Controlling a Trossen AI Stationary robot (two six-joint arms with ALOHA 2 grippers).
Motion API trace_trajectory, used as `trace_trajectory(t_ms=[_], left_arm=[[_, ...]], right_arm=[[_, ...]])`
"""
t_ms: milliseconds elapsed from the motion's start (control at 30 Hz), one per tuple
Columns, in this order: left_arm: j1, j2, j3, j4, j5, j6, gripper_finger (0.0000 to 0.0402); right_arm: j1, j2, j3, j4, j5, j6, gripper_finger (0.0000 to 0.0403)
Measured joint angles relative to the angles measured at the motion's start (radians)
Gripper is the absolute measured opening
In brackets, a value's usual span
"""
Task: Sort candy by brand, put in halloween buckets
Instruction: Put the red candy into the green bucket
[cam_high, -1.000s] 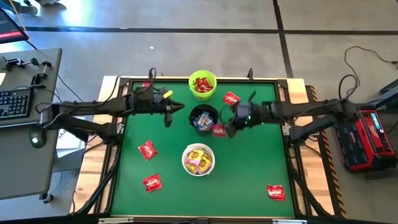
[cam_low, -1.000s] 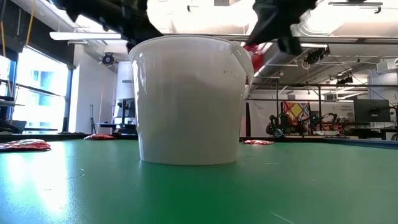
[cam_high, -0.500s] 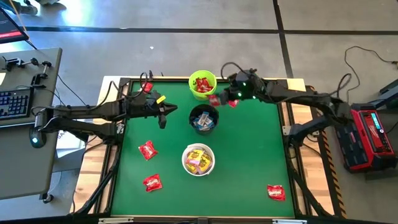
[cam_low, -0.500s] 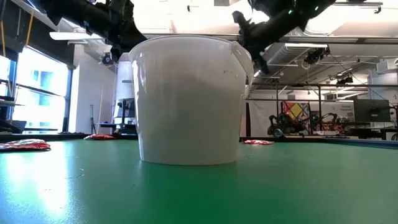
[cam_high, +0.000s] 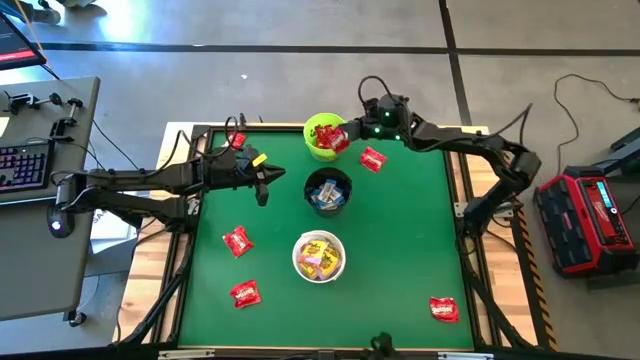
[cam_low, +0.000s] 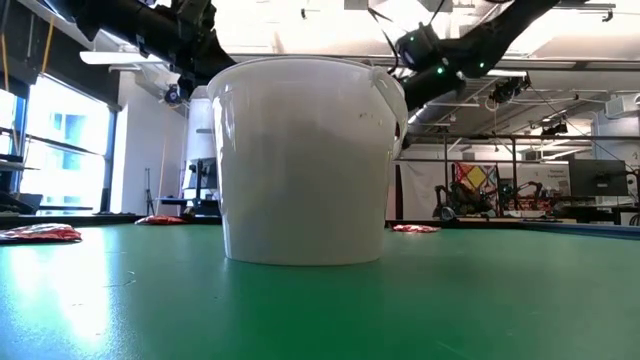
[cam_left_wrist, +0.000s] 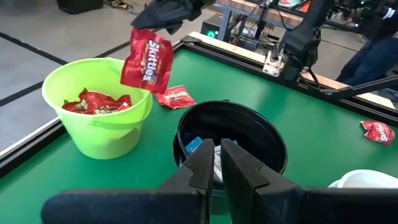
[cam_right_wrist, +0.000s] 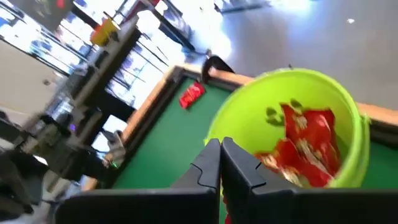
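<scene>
Right hand (cam_left_wrist: 163, 14), clamped on a red Skittles packet (cam_left_wrist: 148, 59), holds it dangling over the rim of the lime green bucket (cam_high: 325, 136), which already has red packets inside; a clean drop likely wants the packet centred over the mouth before letting go, since it hangs near the edge beside the black bucket (cam_high: 327, 190). Left hand (cam_high: 262, 181) waits clenched and empty just beside the black bucket, while loose red packets (cam_high: 238, 242) and the white bucket (cam_high: 319, 257) sit on the green bench (cam_high: 400, 260), with a grey floor and a keyboard desk (cam_high: 30, 160) around.
</scene>
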Motion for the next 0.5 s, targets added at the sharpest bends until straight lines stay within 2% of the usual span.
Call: trace_trajectory(t_ms=[267,367,500], left_arm=[[0.001,0.0,0.0,-0.001,-0.036,0.001,0.0019],[0.001,0.0,0.0,-0.001,-0.038,0.0,0.0019],[0.001,0.0,0.0,-0.001,-0.093,0.0,0.0019]], right_arm=[[-0.021,0.087,0.002,0.134,-0.006,0.037,0.0],[-0.021,0.127,0.043,0.13,0.004,0.033,0.0],[-0.015,0.178,0.129,0.111,0.023,-0.012,0.0]])
